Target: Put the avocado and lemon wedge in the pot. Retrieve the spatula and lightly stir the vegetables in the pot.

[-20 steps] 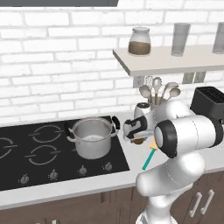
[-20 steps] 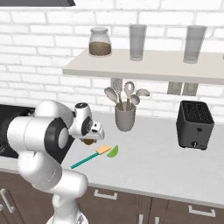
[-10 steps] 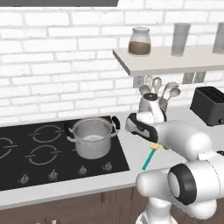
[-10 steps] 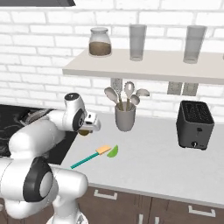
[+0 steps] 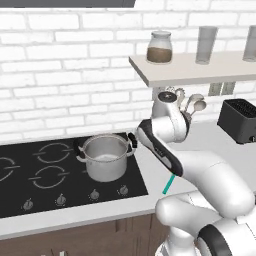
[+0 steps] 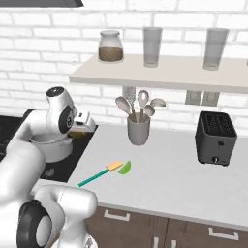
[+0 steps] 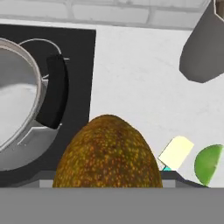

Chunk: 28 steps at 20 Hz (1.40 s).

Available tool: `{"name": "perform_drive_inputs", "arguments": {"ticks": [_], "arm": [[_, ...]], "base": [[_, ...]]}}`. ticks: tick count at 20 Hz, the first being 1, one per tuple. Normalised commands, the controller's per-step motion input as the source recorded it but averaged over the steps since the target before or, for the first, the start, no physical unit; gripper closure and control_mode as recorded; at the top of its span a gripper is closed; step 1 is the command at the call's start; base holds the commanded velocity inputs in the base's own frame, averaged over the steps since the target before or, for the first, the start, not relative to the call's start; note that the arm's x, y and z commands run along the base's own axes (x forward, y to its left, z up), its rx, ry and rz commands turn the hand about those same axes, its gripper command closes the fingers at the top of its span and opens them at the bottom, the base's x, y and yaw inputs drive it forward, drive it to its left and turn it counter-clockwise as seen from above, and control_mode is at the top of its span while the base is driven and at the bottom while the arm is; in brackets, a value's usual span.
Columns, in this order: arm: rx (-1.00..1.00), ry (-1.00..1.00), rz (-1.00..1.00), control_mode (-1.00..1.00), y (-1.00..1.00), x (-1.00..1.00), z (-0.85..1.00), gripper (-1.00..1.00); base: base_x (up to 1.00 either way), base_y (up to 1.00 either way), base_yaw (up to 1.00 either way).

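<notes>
Avocado (image 7: 107, 153) held between fingers — pot (image 7: 17, 100) just beside.

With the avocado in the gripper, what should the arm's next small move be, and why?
Probably carry the avocado a little further sideways, over the pot, then release. In the hand view the pot's rim and black handle lie off to one side, so the gripper is not yet above its opening.

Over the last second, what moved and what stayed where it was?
The arm swung from the counter side toward the stove, carrying the avocado in its claw up beside the pot; the hold did not change. The pot, the spatula, the lemon wedge and the utensil cup stayed put.
</notes>
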Motion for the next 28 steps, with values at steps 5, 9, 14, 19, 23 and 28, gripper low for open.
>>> {"name": "perform_drive_inputs", "arguments": {"ticks": [5,9,14,19,23,28], "arm": [[-0.07,0.00,0.02,-1.00,0.95,-0.03,0.33,1.00],[-0.09,0.04,0.04,-1.00,0.90,0.02,0.00,1.00],[-0.02,0.06,0.01,-1.00,0.68,0.14,-0.20,1.00],[0.00,0.07,0.00,-1.00,0.30,0.37,-0.41,1.00],[0.00,0.05,0.00,-1.00,0.06,0.39,-0.50,1.00],[0.00,0.02,0.00,-1.00,0.04,0.22,-0.53,1.00]], "base": [[0.00,0.00,0.00],[0.00,0.00,0.00],[0.00,0.00,0.00],[0.00,0.00,0.00],[0.00,0.00,0.00],[0.00,0.00,0.00]]}}
